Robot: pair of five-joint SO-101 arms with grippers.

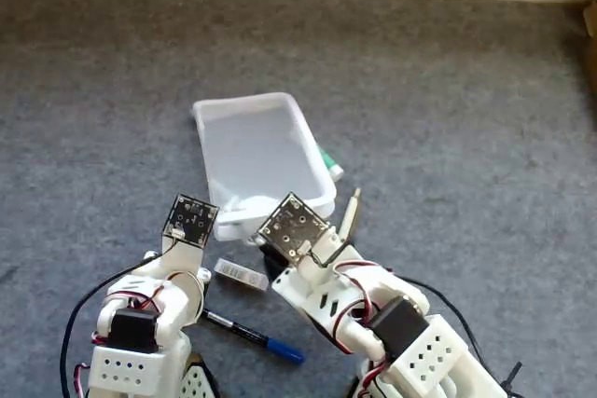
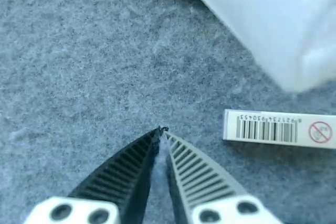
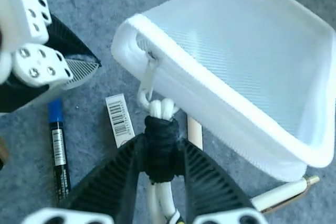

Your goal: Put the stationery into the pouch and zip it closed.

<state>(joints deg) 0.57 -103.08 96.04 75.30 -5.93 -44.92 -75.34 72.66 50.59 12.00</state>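
The right claw (image 3: pixel 160 148) is gripping the zip cord (image 3: pixel 159 127) of the pouch (image 3: pixel 236 61) lying mid-table, while the left claw (image 2: pixel 161 131) is hanging clenched and empty, so loading the marker (image 3: pixel 59 150) is probably coming next, once the mouth is open.

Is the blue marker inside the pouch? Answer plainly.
No. The blue marker lies outside the white pouch, on the floor beside the barcoded block.

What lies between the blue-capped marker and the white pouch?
A small white barcoded block lies between the marker and the pouch, clearest in the right wrist view.
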